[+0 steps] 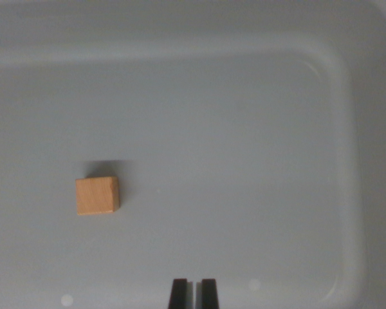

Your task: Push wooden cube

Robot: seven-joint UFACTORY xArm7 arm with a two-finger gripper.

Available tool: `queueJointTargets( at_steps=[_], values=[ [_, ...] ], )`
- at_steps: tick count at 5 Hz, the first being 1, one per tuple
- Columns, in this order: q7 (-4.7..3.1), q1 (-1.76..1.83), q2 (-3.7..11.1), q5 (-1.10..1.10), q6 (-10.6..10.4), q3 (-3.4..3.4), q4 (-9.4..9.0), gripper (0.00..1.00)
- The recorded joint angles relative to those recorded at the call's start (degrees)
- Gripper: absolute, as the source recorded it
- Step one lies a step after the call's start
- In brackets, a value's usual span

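Fingers (193, 293) nearly closed and holding nothing hang over a grey tray (347, 161), the wooden cube (97, 196) well up-left of them; a clean push likely means keeping them narrow, low and square behind one cube face.

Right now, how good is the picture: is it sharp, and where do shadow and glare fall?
Wrist view: soft overall; the wooden cube casts a faint shadow toward the top; pale glare spots sit on the tray floor near the bottom edge, beside the dark gripper.
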Motion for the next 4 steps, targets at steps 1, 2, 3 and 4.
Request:
queueJointTargets(
  at_steps=[1, 2, 3, 4],
  values=[
    [0.25, 0.12, 0.19, -0.07, -0.8, 0.09, -0.69, 0.0],
    [0.25, 0.12, 0.19, -0.07, -0.8, 0.09, -0.69, 0.0],
    [0.58, 0.29, 0.46, -0.16, -1.9, 0.2, -1.63, 0.0],
    [0.58, 0.29, 0.46, -0.16, -1.9, 0.2, -1.63, 0.0]
  ],
)
